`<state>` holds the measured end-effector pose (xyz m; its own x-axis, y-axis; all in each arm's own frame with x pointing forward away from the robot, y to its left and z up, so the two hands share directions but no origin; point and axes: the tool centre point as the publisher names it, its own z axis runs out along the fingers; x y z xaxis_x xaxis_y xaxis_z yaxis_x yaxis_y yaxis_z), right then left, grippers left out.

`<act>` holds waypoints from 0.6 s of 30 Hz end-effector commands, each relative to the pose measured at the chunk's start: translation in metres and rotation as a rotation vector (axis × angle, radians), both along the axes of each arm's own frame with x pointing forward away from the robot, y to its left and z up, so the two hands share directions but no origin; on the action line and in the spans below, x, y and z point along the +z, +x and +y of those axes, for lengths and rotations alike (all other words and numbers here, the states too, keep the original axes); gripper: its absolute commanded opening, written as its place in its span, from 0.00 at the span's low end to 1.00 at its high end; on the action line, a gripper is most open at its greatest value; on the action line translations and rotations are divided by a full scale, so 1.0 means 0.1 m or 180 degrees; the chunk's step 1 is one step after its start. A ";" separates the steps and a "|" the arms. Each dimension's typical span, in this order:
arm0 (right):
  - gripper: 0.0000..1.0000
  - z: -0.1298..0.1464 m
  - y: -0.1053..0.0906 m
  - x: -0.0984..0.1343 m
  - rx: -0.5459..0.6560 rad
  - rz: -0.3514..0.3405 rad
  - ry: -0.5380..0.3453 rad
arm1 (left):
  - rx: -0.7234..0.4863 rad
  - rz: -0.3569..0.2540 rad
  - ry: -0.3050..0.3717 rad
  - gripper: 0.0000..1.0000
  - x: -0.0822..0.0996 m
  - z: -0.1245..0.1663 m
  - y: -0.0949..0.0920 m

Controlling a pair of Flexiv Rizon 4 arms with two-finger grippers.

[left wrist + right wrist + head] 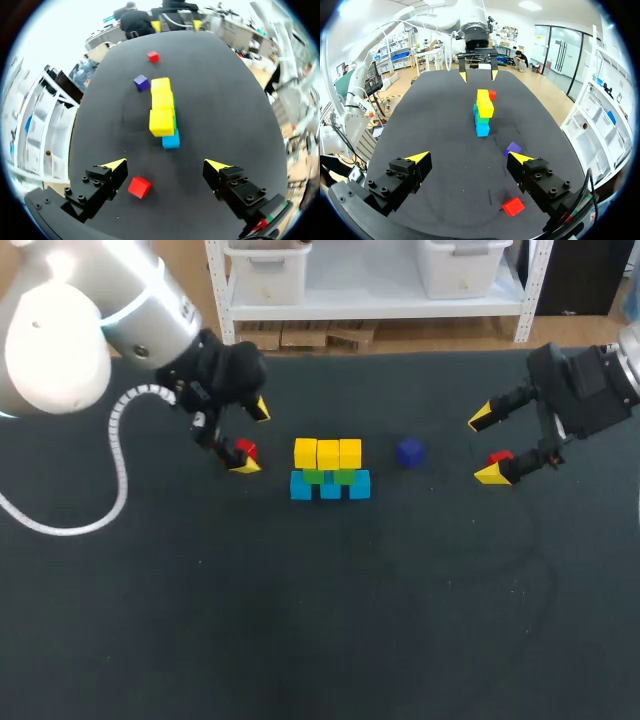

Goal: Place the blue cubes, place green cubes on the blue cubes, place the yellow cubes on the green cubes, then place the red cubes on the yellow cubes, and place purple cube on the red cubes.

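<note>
My left gripper (165, 164) is wide open and holds nothing. A red cube (139, 187) sits on the table (225, 100) between the fingers, close to one. Ahead is the stack: blue cubes (171, 141), green cubes (313, 477), yellow cubes (161, 107) on top. Beyond are the purple cube (141, 82) and a second red cube (153, 57) by my right gripper (486, 446), also wide open and empty.
</note>
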<state>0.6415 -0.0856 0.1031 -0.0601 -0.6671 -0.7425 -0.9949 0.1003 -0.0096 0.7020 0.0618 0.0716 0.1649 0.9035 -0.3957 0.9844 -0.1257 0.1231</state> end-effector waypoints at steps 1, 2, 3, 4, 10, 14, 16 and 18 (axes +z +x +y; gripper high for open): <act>1.00 0.00 0.01 -0.01 0.0004 -0.0001 0.0008 | -0.0341 0.0033 0.0107 1.00 0.02 0.18 0.16; 1.00 0.00 0.01 -0.01 0.0004 -0.0001 0.0008 | -0.0448 0.0037 0.0196 1.00 0.02 0.21 0.20; 1.00 0.00 0.01 -0.01 0.0004 -0.0001 0.0008 | -0.0512 0.0029 0.0210 1.00 0.02 0.25 0.24; 1.00 0.00 0.01 -0.01 0.0004 -0.0001 0.0008 | -0.0576 -0.0012 0.0206 1.00 0.03 0.29 0.28; 1.00 0.00 0.01 -0.01 0.0004 -0.0001 0.0008 | -0.0911 -0.0080 0.0362 1.00 0.04 0.38 0.52; 1.00 0.00 0.01 -0.01 0.0004 -0.0001 0.0008 | -0.1006 -0.0047 0.0401 1.00 -0.08 0.39 0.62; 1.00 0.00 0.01 -0.01 0.0004 -0.0001 0.0008 | -0.1007 -0.0018 0.0410 1.00 -0.15 0.40 0.65; 1.00 0.00 0.01 -0.01 0.0004 -0.0001 0.0008 | -0.1028 -0.0008 0.0397 1.00 -0.21 0.39 0.66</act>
